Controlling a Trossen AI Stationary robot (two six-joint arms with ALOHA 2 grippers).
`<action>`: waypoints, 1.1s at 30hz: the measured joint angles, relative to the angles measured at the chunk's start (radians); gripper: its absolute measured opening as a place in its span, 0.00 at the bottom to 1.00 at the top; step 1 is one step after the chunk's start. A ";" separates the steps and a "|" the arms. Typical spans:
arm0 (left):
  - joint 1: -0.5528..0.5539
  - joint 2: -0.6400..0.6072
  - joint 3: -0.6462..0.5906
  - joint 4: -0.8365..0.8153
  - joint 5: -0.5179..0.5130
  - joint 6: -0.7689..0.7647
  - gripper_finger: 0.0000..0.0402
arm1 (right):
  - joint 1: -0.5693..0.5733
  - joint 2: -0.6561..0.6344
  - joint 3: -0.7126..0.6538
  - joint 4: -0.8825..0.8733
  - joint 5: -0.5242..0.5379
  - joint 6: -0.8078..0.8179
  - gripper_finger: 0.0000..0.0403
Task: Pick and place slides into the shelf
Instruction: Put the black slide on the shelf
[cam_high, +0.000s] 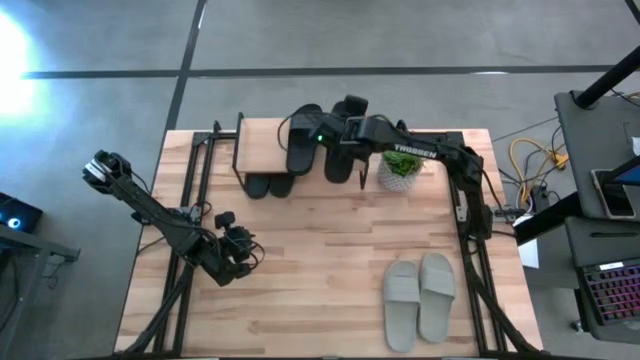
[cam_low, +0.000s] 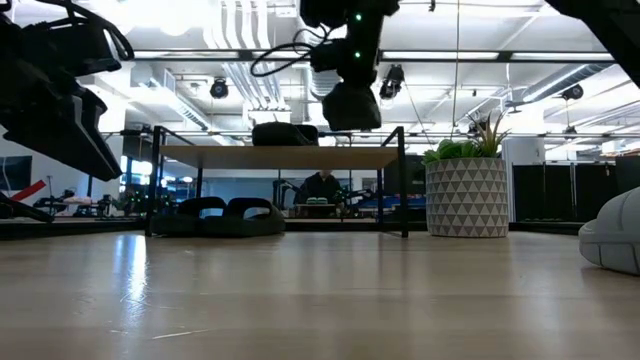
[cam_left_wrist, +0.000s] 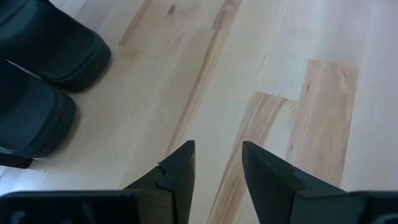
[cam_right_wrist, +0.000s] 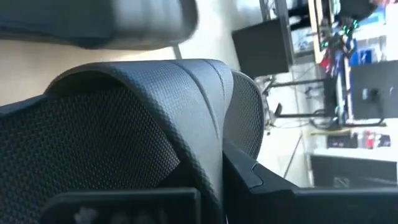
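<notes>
One black slide (cam_high: 304, 142) lies on the shelf's (cam_high: 262, 148) plank top, also seen in the low view as the black slide (cam_low: 285, 133) on the shelf (cam_low: 280, 157). A black pair (cam_high: 270, 185) sits on the table under the shelf. My right gripper (cam_high: 347, 132) is shut on another black slide (cam_high: 340, 162), held in the air at the shelf's right end (cam_low: 352, 105). The light grey pair (cam_high: 420, 296) lies flat near the table's near right. My left gripper (cam_high: 236, 256) hangs open over bare table at the near left, holding nothing (cam_left_wrist: 217, 162). My right gripper holds the black slide by its wide textured strap (cam_right_wrist: 143, 118), which fills the wrist view; one finger (cam_right_wrist: 264, 180) shows beside the strap's edge, the other is hidden by it. The slide is lifted clear, above the level of the shelf's top.
A potted plant (cam_high: 400, 166) in a white patterned pot (cam_low: 465, 198) stands just right of the shelf and the held slide. Open tabletop (cam_high: 320, 250) lies between the shelf and the grey pair. Cables and desks stand beyond the table's right edge.
</notes>
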 joint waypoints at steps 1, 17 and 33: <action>0.000 0.000 0.000 0.000 0.000 0.000 0.29 | -0.012 0.000 -0.002 0.016 -0.012 -0.006 0.03; 0.000 0.000 0.000 -0.002 -0.005 0.006 0.29 | -0.105 0.031 -0.135 0.217 -0.106 -0.210 0.03; 0.000 0.000 0.000 -0.002 0.009 0.005 0.29 | -0.152 0.036 -0.100 0.202 -0.157 -0.139 0.03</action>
